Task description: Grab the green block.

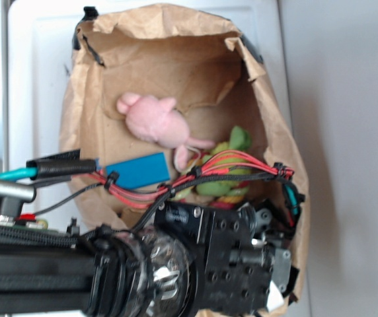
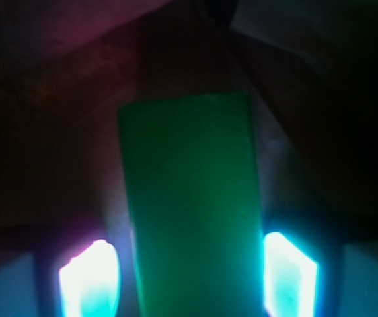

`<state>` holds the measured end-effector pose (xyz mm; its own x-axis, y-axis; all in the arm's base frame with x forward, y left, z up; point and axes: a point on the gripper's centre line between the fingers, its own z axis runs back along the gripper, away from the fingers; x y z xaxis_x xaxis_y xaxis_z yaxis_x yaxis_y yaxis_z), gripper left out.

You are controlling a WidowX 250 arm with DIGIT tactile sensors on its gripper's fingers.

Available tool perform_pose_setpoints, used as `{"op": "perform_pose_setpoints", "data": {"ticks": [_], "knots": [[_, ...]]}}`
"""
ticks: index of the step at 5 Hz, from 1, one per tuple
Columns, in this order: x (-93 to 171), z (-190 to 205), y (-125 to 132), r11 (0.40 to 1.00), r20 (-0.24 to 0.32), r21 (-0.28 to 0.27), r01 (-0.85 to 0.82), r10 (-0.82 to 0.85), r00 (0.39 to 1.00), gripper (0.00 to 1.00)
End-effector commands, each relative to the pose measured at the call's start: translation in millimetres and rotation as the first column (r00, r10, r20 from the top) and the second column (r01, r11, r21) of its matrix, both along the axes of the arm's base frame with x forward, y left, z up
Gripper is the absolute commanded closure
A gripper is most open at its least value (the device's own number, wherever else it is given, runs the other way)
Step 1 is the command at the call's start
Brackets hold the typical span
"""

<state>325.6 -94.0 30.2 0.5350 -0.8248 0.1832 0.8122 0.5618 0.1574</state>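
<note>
Down in the dim wrist view, the black robot gripper [image 2: 188, 277] has its two glowing fingertips [image 2: 90, 281] set apart, one on each side of the dark green rectangular block [image 2: 190, 205], which fills the gap between them; whether the pads press its sides or sit just beside them, I cannot tell, so a firm grip is not confirmed. The block looks flat-faced, sharp-edged, deep green. From the exterior view the arm and its red and black cables [image 1: 235, 168] hang over the crumpled brown paper bag [image 1: 86, 99], hiding the block entirely. Inside that bag, a blue rectangular block [image 1: 136, 170] lies by the cables, a pink plush toy [image 1: 156, 122] above it, and a fuzzy lime-green plush toy [image 1: 232, 155] to the blue block's right.
</note>
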Motion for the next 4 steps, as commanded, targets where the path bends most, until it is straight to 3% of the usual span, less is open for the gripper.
{"op": "perform_pose_setpoints", "data": {"ticks": [1, 3, 4], "knots": [[0, 21, -15, 0.999, 0.076, -0.043, -0.016, 0.019, 0.997, 1.00], [-7, 77, 40, 0.978, 0.116, -0.091, -0.186, 0.196, 0.974, 1.00], [-9, 115, 65, 0.939, 0.098, -0.118, -0.322, 0.334, 0.937, 1.00]]}}
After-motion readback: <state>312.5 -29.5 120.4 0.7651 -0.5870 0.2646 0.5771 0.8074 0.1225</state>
